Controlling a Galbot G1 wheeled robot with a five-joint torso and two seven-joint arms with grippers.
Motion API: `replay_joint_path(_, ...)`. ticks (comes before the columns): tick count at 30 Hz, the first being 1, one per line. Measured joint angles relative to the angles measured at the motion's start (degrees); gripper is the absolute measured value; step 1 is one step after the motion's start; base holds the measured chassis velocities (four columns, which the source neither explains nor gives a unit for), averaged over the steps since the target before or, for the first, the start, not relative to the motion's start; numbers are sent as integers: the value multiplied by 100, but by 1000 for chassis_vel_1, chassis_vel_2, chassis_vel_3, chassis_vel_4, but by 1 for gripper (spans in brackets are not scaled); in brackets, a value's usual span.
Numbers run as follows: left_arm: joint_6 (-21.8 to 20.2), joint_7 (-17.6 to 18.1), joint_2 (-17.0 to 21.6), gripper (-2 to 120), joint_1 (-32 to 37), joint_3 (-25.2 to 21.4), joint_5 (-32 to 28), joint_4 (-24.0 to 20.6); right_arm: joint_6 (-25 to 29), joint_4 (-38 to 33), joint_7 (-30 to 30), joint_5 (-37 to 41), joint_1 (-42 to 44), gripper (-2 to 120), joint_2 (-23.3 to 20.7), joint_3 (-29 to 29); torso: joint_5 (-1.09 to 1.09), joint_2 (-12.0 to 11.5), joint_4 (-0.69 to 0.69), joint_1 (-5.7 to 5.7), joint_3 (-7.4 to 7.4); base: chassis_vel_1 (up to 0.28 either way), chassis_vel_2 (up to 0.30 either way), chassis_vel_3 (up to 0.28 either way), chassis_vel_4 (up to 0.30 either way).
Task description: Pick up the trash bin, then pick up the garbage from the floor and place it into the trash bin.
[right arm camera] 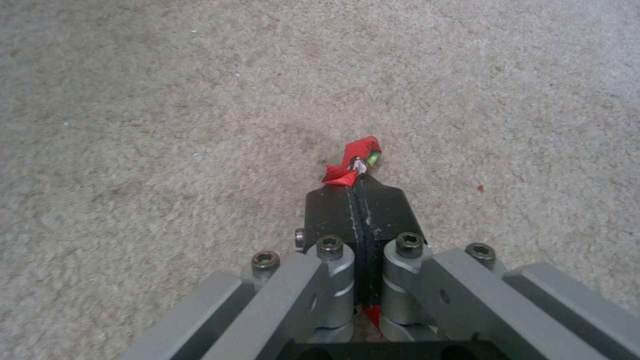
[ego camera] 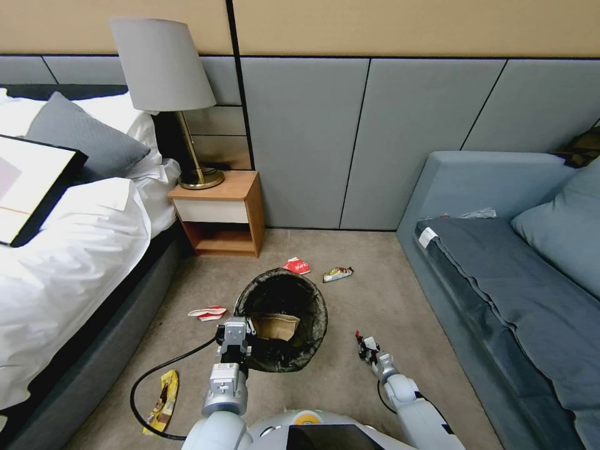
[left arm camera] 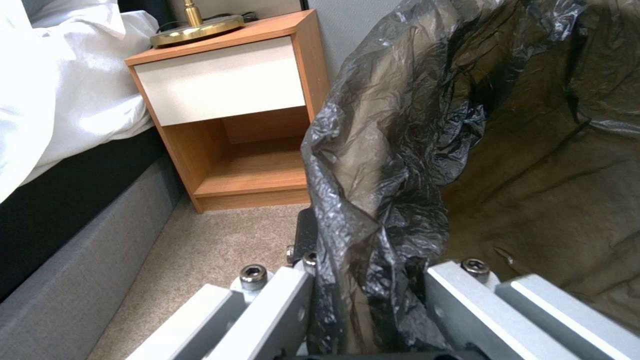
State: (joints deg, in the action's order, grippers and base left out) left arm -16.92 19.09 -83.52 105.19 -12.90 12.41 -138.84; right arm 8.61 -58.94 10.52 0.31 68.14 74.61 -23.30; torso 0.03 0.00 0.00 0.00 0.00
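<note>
The trash bin (ego camera: 282,294), lined with a crinkled black bag (left arm camera: 400,150), sits in the middle of the carpet with a tan piece (ego camera: 275,325) inside it. My left gripper (ego camera: 242,326) is shut on its near-left rim, and the bag's fold is pinched between the fingers (left arm camera: 287,300). Right of the bin, low over the carpet, my right gripper (ego camera: 363,343) is shut on a small red wrapper (right arm camera: 353,161) that sticks out past its tips. More garbage lies around: a red-and-white pack (ego camera: 297,265), a brown wrapper (ego camera: 338,273), a red-and-white scrap (ego camera: 207,313) and a yellow wrapper (ego camera: 164,400).
A wooden nightstand (ego camera: 222,215) with a lamp (ego camera: 165,75) stands behind the bin. The bed (ego camera: 69,262) runs along the left, a grey sofa (ego camera: 500,269) along the right. My left arm's black cable (ego camera: 150,375) loops over the carpet near the yellow wrapper.
</note>
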Motion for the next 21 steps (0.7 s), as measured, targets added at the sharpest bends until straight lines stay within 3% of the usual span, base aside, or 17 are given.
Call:
replay_joint_path(5,2,0,-1,1,-5,-1,0,0,133,-164,-98,26,14,0,-9,-39,-7,0,-4,0,1,0,0,0,0)
replay_joint_path(9,6,0,-2,1,-14,2,-3,29,496,-679,-193,46,127,0,31,-68,-4,0,-2,0,1,0,0,0,0)
replay_joint_path(12,6,-1,1,1,-18,17,-10,66,842,-1618,-246,203,353,0,85,-75,-3,0,-2,0,1,0,0,0,0)
replay_joint_path(14,6,-2,3,1,-19,20,-13,71,916,-1809,-247,235,393,0,97,-73,-3,0,0,0,0,0,0,0,0)
replay_joint_path(16,5,-18,18,1,-17,4,-15,82,1185,-2845,-139,442,606,0,104,-27,-2,0,-1,0,1,0,0,0,0)
replay_joint_path(20,3,-23,26,1,-16,0,-15,94,1249,-3431,-22,573,681,0,78,8,-3,0,3,0,0,0,0,0,0)
replay_joint_path(21,2,-25,28,1,-15,1,-15,104,1282,-3921,99,680,746,0,39,47,-6,0,1,0,0,0,0,0,0)
